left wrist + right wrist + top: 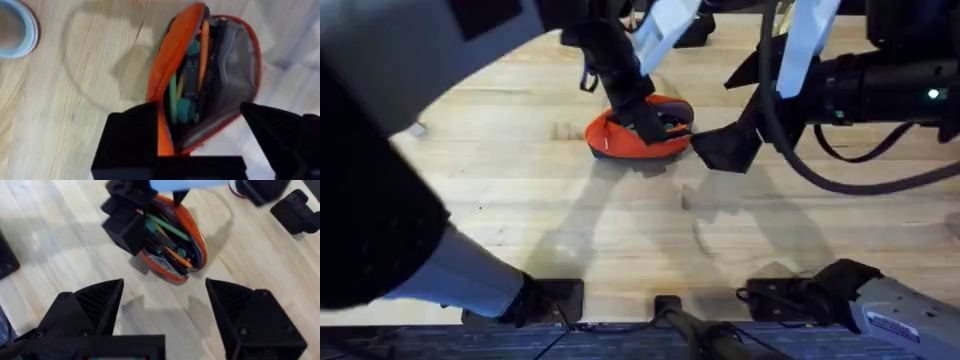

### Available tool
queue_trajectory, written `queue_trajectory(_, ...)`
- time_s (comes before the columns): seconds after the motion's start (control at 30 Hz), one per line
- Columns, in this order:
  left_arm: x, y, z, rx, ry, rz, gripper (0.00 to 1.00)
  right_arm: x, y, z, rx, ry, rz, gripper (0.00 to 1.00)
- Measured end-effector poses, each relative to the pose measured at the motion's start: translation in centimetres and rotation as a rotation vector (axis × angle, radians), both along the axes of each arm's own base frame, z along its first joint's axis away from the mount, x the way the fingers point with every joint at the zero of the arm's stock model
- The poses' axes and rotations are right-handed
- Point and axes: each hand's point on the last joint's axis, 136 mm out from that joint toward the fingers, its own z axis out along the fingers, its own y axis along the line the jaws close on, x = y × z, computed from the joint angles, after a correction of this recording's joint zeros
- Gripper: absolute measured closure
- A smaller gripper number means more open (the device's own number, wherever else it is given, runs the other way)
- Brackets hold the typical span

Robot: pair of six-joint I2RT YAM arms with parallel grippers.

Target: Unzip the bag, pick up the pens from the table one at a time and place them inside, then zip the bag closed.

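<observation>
- The bag (638, 130) lay on the counter (520, 190) toward its far side, near the middle, its orange-red fabric gaping open and slumped into a rounded heap.
- The left hand (200, 145) reached across to it from the left. In the left wrist view its fingers stood spread, one on each side of the bag's near end; they were open and moving above the bag, not yet pressing on the mouth or pinching it.
- The right hand (165, 310) hovered just to the right of the bag, jaws wide apart and empty, with bare counter between the fingers.
- Inside the open mouth, slim pens (186, 90) showed packed lengthwise, green and orange shafts among darker ones; no loose pen was visible on the counter in these views.
- By that showing, the loading looked finished and the zip closing was the step in hand.
- The bag looked soft and light: it would likely fold and slide under a pull, so one hand would need to pin the fabric end while the other took the small zipper tab, which I could not pick out here.
- The smooth wood offered little grip against slipping.
</observation>
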Motion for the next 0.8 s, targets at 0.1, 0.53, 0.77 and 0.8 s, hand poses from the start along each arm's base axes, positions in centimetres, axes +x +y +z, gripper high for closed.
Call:
queue_trajectory(0.1,-0.7,1.0,1.0,0.004,0.011,0.018,0.005,0.1,0.1,0.0,0.002,-0.004,0.000,0.003)
queue_trajectory(0.53,-2.1,3.7,4.5,-0.002,-0.038,0.019,0.005,0.8,0.4,-0.7,-0.006,0.012,0.000,0.004)
queue_trajectory(0.77,-3.1,5.6,5.9,-0.014,-0.056,-0.007,0.005,0.8,0.4,-0.7,-0.006,0.011,0.000,0.004)
queue_trajectory(0.8,-3.1,5.9,6.0,-0.021,-0.050,-0.004,0.005,0.8,0.4,-0.7,-0.006,0.011,0.000,0.004)
